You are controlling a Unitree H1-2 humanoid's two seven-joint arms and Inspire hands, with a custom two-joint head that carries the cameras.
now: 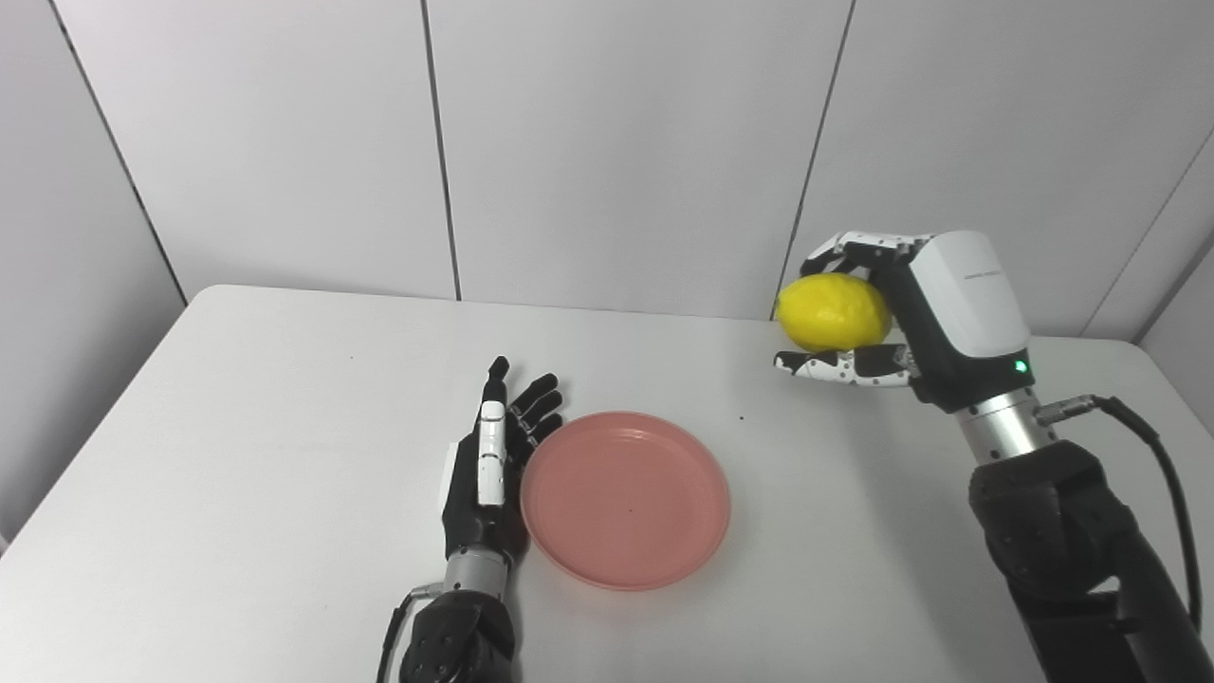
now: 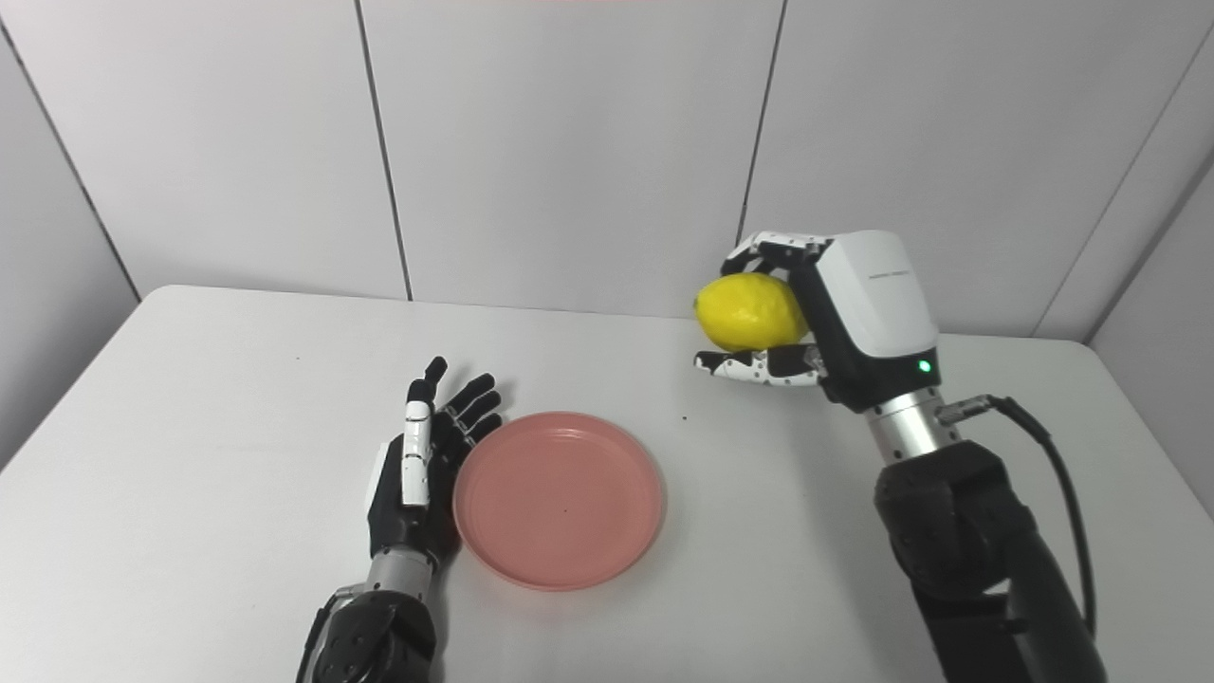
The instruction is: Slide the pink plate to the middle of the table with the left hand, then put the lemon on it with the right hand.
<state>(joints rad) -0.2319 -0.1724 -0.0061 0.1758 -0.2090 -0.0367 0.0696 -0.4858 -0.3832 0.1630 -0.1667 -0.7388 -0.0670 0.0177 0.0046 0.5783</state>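
Left robot hand (image 1: 493,465) touches pink plate (image 1: 626,500) edge; right robot hand (image 1: 910,318) holds lemon (image 1: 834,312).

Two side-by-side head cameras look down at the same table (image 1: 285,379).

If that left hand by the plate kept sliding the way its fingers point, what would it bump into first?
Nothing, apparently: the left hand points toward the far table edge, alongside the pink plate; that stretch looks free.
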